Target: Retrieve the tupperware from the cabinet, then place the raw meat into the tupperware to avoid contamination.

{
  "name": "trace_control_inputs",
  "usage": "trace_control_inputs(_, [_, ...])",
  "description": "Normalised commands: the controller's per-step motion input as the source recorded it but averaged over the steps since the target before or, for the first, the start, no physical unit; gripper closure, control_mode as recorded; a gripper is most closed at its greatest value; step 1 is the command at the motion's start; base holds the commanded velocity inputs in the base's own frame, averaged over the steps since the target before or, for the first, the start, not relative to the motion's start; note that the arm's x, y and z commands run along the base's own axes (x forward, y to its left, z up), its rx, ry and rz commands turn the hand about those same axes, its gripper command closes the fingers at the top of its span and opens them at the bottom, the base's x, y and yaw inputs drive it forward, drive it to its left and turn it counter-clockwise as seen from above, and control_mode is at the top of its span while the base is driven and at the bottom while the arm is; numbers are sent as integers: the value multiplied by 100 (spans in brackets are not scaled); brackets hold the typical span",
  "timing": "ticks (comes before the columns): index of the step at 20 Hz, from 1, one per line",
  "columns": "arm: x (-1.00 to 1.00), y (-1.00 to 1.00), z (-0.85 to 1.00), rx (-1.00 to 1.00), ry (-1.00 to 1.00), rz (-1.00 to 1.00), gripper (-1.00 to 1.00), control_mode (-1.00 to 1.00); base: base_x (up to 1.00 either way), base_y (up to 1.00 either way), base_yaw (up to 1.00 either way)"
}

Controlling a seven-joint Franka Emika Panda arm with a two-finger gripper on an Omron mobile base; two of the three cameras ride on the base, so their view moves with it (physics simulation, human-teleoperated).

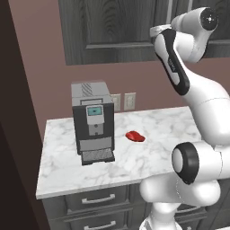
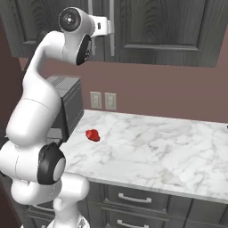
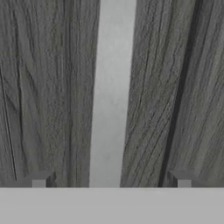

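Observation:
The cabinet (image 1: pixel 108 31) of dark grey wood grain hangs above the counter with its doors shut. My gripper (image 3: pixel 111 179) is raised right against the door, open, with the long silver bar handle (image 3: pixel 111 96) running between its two fingertips (image 3: pixel 40 180). From the right base view the hand (image 2: pixel 102 26) sits at the handle (image 2: pixel 111 42). The raw meat (image 1: pixel 135 136), a small bright red lump, lies on the marble counter (image 1: pixel 148 157) to the right of the coffee machine; it also shows as the red lump (image 2: pixel 92 135). The tupperware is out of view.
A grey coffee machine (image 1: pixel 92 121) stands at the counter's left, near a dark side wall. Two wall sockets (image 2: pixel 102 100) sit on the brown back wall. Grey drawers (image 2: pixel 133 198) with curved handles run below the counter.

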Motion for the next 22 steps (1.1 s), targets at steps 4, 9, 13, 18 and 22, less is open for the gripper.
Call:
trace_control_inputs(4, [54,21,-11,0,-2,0,-100,-100,0,0,0])
trace_control_inputs(9, [24,28,-10,0,0,0,100,-100,0,0,0])
trace_control_inputs(13, [1,22,-13,0,1,0,100,-100,0,0,0])
trace_control_inputs(18, [-10,26,-8,0,5,-1,100,-100,0,0,0])
trace_control_inputs(22, [-46,17,14,-1,4,-2,100,-100,0,0,0])
